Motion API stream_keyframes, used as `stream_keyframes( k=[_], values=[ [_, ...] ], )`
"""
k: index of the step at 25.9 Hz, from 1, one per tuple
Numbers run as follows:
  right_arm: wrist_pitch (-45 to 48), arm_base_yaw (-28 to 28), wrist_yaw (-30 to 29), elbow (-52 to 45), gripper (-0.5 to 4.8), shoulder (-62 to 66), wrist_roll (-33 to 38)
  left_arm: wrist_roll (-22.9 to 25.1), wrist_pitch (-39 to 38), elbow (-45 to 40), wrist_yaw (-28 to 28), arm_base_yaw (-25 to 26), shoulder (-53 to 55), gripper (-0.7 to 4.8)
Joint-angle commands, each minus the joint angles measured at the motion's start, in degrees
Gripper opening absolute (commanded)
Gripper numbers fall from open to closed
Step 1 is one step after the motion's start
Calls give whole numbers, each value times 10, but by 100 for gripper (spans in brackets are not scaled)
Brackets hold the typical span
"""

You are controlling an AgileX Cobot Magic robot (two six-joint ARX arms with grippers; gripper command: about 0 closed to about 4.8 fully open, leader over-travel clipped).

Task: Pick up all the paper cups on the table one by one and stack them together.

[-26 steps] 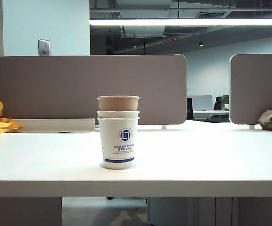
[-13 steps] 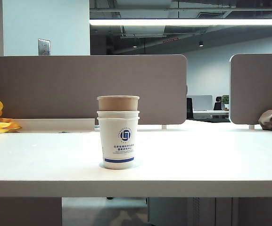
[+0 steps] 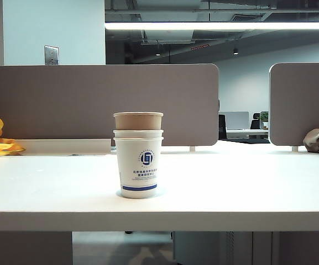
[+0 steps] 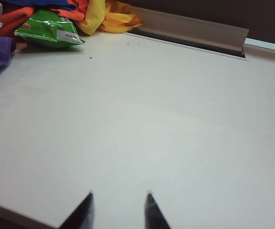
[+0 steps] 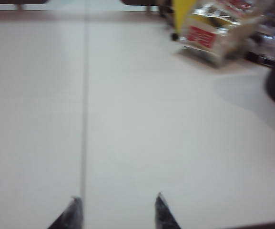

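You have all three paper cups (image 3: 139,157) nested into one stack, standing upright on the bench (image 3: 247,187) a little left of the middle in the exterior view. The brown cup (image 3: 138,121) sits on top, its body showing above the rim of a white cup (image 3: 138,133), and the outer white cup (image 3: 139,168) with the blue logo carries the lot. From this, you can judge the stacking itself done; no loose cup shows anywhere on the bench.

Neither arm appears in the exterior view. The left tool (image 4: 118,210) hangs over bare bench, its two dark tips apart with nothing between them, looking toward a pile of coloured cloth (image 4: 104,14) and a green packet (image 4: 49,31) near the partition's base rail (image 4: 194,33). The right tool (image 5: 114,211) also has its tips spread and empty, over bare bench, with a silver and red packet (image 5: 213,33) far off; that picture is blurred, so finer detail there cannot be told.

The step in hand looks like the retreat to rest, so do it quietly:

- Keep both tools well clear of the stack; a brush at the rim would tip it, since paper cups are light.
- Leave the tips apart and carry nothing away.
- Check the nest before you stop: the rims sit level and close, which suggests the cups are seated straight. If one looked cocked, you would press it down gently from above rather than squeeze the sides.
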Motion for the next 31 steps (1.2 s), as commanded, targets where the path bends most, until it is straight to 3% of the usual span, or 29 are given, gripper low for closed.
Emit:
stream_keyframes(
  k=[1,6,10,31],
  values=[
    [9,51,-5,-3,198,0,1,-2,-2,1,-4,0,0,138],
    [16,129,-7,-6,198,0,1,-2,-2,1,-4,0,0,138],
    [16,160,-7,-6,198,0,1,-2,-2,1,-3,0,0,138],
    [16,160,-7,-6,198,0,1,-2,-3,1,2,-2,0,138]
  ],
)
